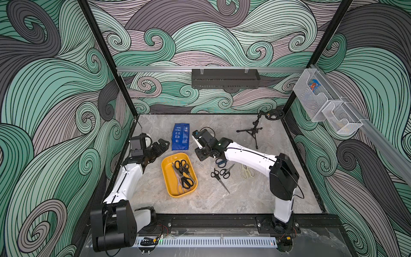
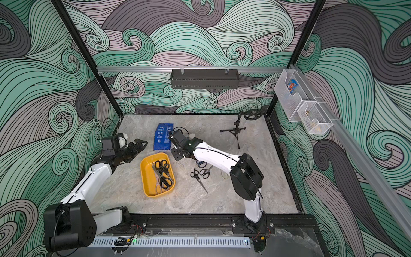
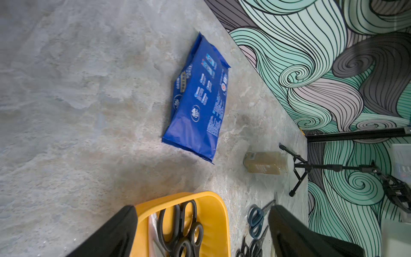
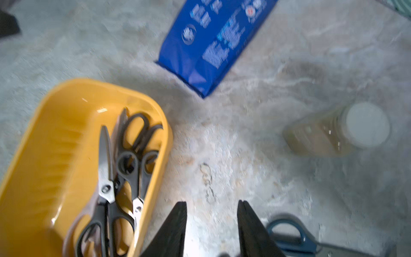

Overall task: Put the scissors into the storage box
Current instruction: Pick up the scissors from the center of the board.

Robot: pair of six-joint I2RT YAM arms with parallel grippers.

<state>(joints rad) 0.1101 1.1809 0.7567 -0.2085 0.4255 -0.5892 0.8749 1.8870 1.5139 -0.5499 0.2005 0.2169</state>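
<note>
- Blue-handled scissors [image 4: 304, 242] are found just beside the right gripper [image 4: 211, 203], opposite the storage box [image 4: 44, 144]; the right arm is nearer.
- Its jaws are seen partly apart, nothing held.

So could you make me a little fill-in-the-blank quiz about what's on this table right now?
1. The storage box is ____ in colour.
2. The scissors on the table right beside the right gripper have ____ handles.
3. The right gripper's jaws stand ____, with nothing between them.
4. The bottle standing on the table has a ____ cap.

Missing words: yellow; blue; open; white.
</note>
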